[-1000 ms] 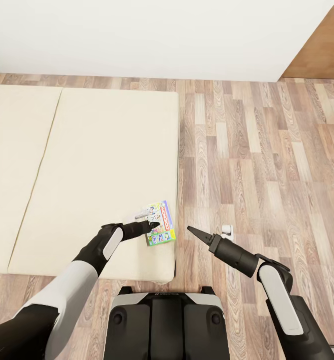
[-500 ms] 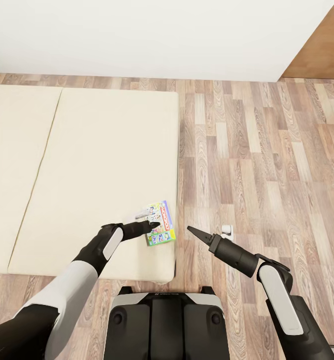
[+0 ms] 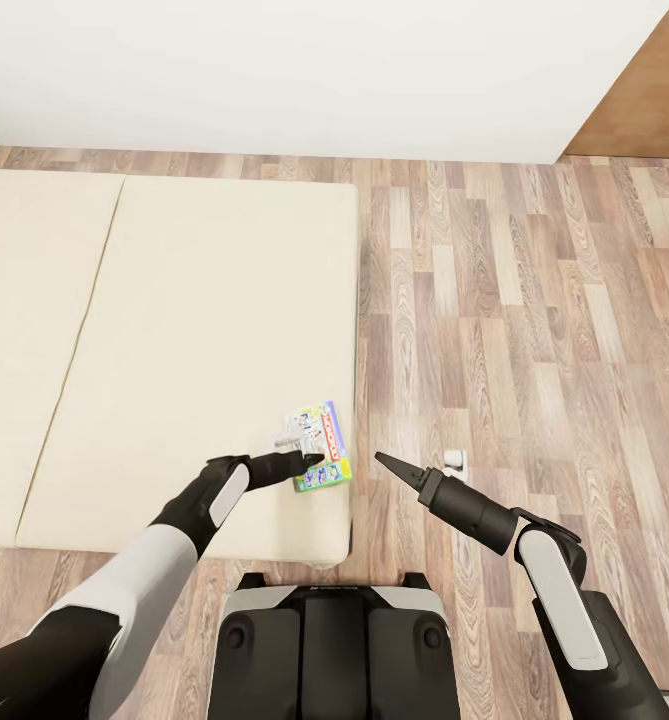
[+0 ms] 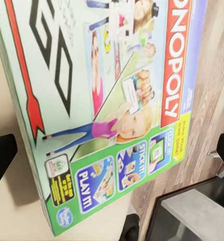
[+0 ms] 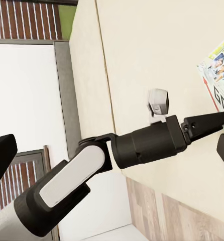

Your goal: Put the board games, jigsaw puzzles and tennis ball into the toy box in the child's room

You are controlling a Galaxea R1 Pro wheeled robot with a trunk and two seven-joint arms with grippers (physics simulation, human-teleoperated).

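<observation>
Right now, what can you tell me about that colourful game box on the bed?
The flat rectangular green-edged Monopoly game box lies flat on the beige mattress, close to the bed's corner by the wood floor. Its white cover shows cartoon people, a red logo strip and a red arrow; it looks like printed cardboard. The left gripper hangs over its near edge, fingers spread on either side.

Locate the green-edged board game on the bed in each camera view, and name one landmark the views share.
Head view: the board game lies near the bed's right front corner, by the left hand.
Left wrist view: the board game covers most of the picture, cover up.
Right wrist view: a corner of the board game at the picture's right edge.
Shared landmark: the beige bed under the game.
</observation>
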